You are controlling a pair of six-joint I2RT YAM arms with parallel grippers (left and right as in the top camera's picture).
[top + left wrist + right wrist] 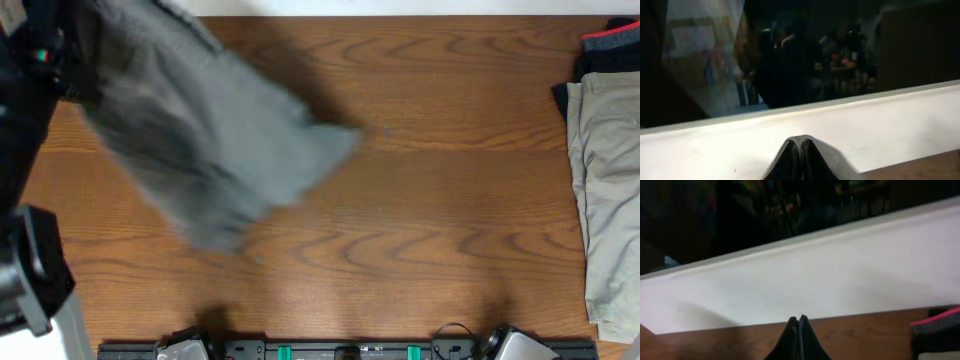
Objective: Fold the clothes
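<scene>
Plainly, my left gripper (801, 140) and right gripper (799, 318) are both pinched shut on nothing, raised high above the table (420, 200), which I judge keeps them out of the way. Ahead of the left one, the garment is a blurred, unfolded grey mass. Far right of the right one, the trousers (610, 200) lie flat and pale khaki.

The left pincer (801, 143), fingertips pressed together, faces a white wall (880, 125) beneath a dark background (805, 55).
</scene>
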